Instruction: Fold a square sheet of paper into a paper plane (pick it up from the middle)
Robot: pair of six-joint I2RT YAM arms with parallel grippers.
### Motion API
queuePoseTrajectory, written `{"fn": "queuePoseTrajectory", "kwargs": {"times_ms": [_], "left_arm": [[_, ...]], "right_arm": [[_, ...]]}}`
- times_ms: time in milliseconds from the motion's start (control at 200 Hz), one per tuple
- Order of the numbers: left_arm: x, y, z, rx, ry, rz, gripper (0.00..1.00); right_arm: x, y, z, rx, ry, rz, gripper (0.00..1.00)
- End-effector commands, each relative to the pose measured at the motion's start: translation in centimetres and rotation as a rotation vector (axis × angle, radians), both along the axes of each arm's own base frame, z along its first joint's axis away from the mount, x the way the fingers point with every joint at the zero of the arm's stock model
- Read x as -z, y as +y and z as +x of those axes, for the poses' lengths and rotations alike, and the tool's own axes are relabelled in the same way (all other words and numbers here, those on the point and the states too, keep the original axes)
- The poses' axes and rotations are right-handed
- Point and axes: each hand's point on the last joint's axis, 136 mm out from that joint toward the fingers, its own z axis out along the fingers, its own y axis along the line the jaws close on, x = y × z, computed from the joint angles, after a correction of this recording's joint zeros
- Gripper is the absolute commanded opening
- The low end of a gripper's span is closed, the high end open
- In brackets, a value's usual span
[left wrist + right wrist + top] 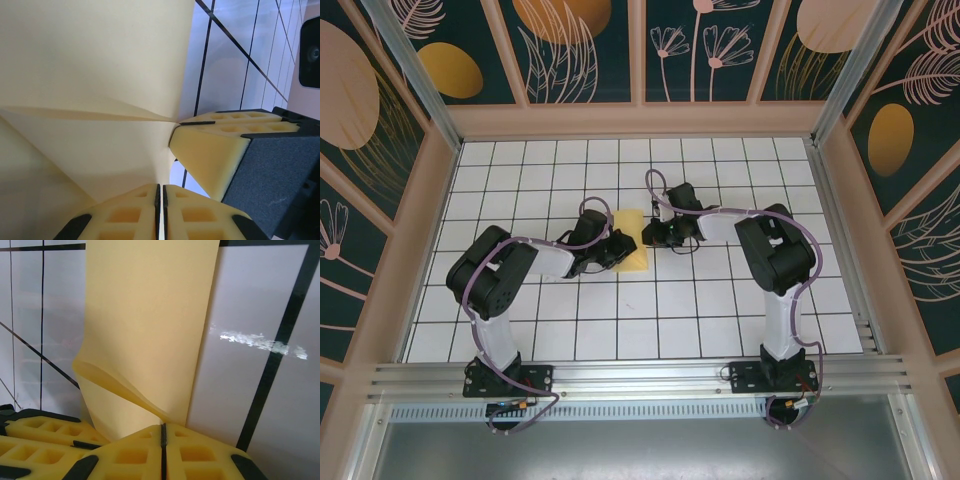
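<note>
Tabletop point(720, 300), white with a dark grid, takes up the middle of the top view. It is boxed in by dark panels point(590, 50) printed with orange discs and pale plant outlines. The left arm point(495, 275) reaches in from the lower left of the frame and the right arm point(775, 250) from the lower right. Both bend inward so that their tips meet just above the centre. Between those tips is the sheet of paper point(632, 255), pale yellow, partly hidden under the left arm's wrist.

In the left wrist view the sheet of paper point(100, 75) covers the upper left and middle of the frame. It is raised off the table, and a fold line runs to its right edge. The left gripper point(161, 200) sits at the bottom centre with its yellow pads pressed together, and the paper runs down into the thin seam between them. The right gripper point(187, 132) comes in from the right, its tip touching the paper's edge where the fold line ends.

In the right wrist view the sheet of paper point(150, 330) rises from the bottom centre to the top edge, its lower left part curled over. The right gripper point(162, 437) is closed on the paper's bottom corner, pads together. The left gripper point(75, 437) is just beside it at the lower left.
</note>
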Motion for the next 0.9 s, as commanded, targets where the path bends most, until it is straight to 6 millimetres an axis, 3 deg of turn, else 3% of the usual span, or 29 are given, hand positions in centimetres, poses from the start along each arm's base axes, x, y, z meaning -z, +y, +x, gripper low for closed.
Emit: {"fn": "queuePoseTrajectory", "kwargs": {"times_ms": [0,891], "left_arm": [[0.9,-0.2,-0.3,0.021,0.007,0.019,0.12],[2.2,0.1,-0.6,0.017,0.043,0.043,0.12]], "right_arm": [[0.8,0.2,0.1,-0.001,0.001,-0.025,0.07],[0.8,0.0,0.3,0.013,0.004,-0.034,0.07]]}}
